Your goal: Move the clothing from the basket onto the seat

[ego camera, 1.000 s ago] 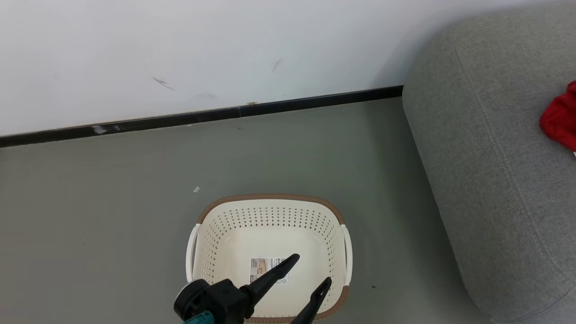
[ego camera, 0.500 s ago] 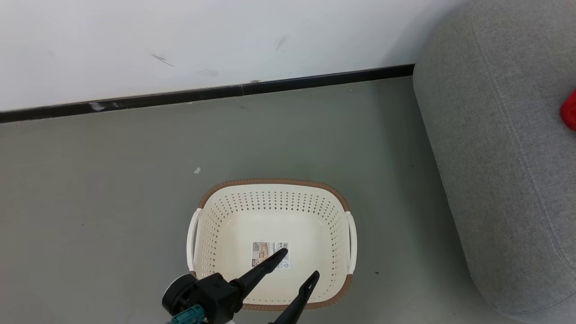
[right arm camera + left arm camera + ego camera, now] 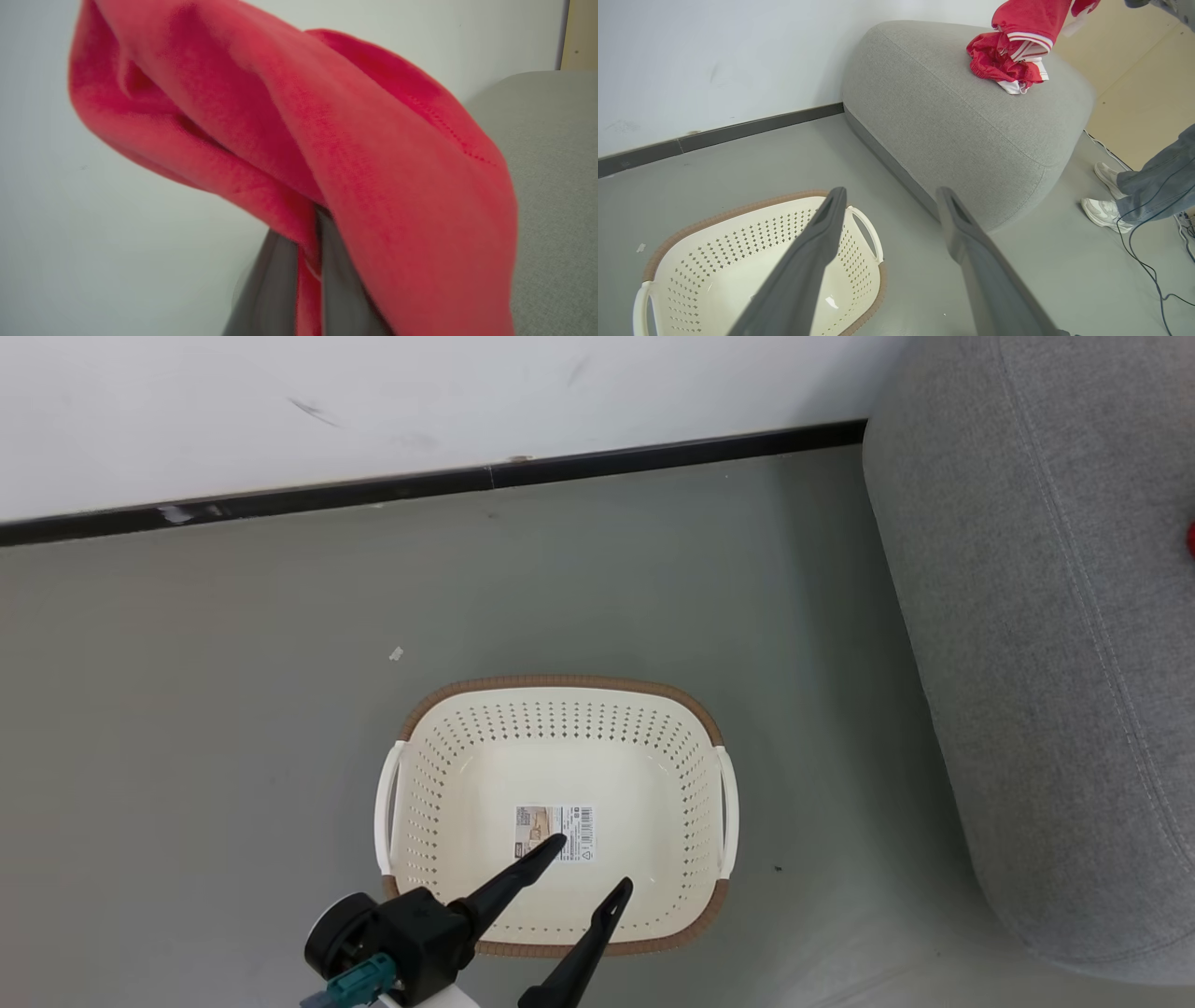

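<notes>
Right gripper [image 3: 314,242] has both dark fingers pinched tight on a fold of the red sports clothing [image 3: 327,140], and the cloth drapes right over them! In the left wrist view, more of the clothing [image 3: 1004,70], white-trimmed, lies crumpled on top of the big grey woven-fabric seat [image 3: 952,126], with a striped piece hanging just above the heap. Left gripper [image 3: 588,866] hovers over the cream perforated plastic basket [image 3: 560,683], jaws spread wide and holding nothing. The basket's floor carries a paper label [image 3: 555,833] and nothing red. This fabric looks light, limp and a touch fuzzy, so it should sag rather than slide. I'd say a deep pinch on a bunched fold beats a thin hem.
</notes>
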